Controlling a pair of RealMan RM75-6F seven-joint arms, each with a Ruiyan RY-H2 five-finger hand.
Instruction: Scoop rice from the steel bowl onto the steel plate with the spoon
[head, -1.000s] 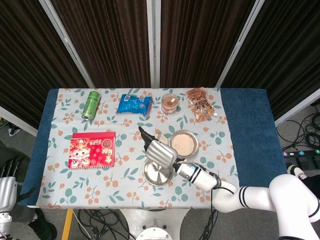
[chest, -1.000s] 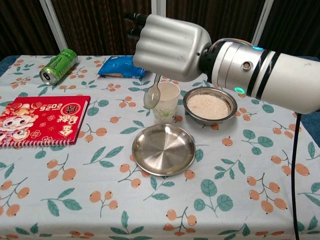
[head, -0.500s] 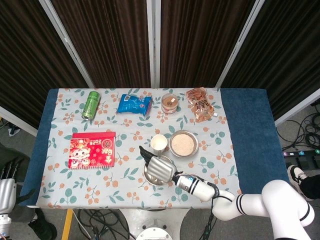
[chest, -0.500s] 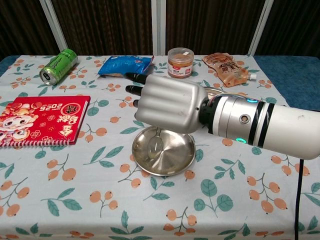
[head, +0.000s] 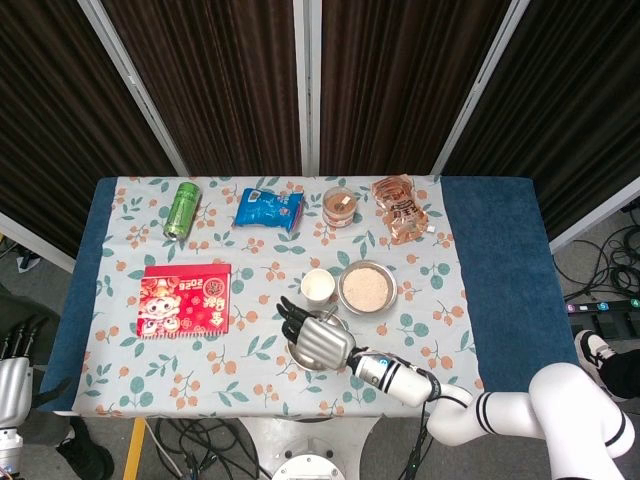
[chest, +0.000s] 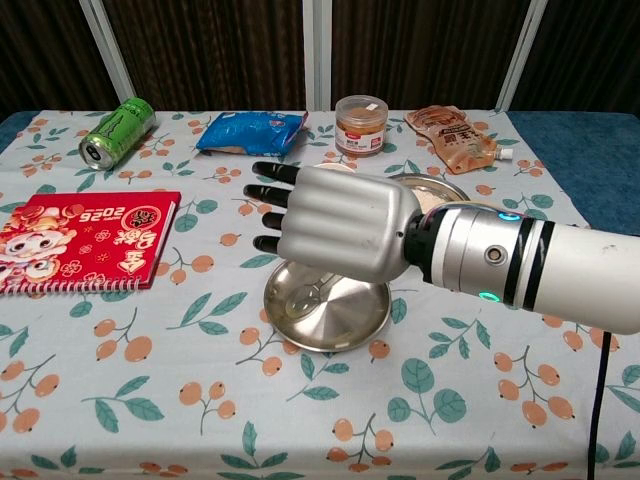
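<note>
My right hand hovers low over the steel plate, its fingers stretched out and spread toward the left. Beneath it the spoon lies with its bowl in the plate, and its handle runs under the palm out of sight. No finger visibly grips it. The plate holds no rice. The steel bowl of rice stands just behind the plate and is mostly hidden by the hand in the chest view, where only its rim shows. My left hand hangs off the table's left edge, holding nothing.
A white paper cup stands left of the bowl. A red booklet lies at the left. Along the back are a green can, a blue packet, a jar and an orange pouch.
My right hand has come down from beside the cup to just above the plate, bringing the spoon into it. Its fingers have spread out straight.
</note>
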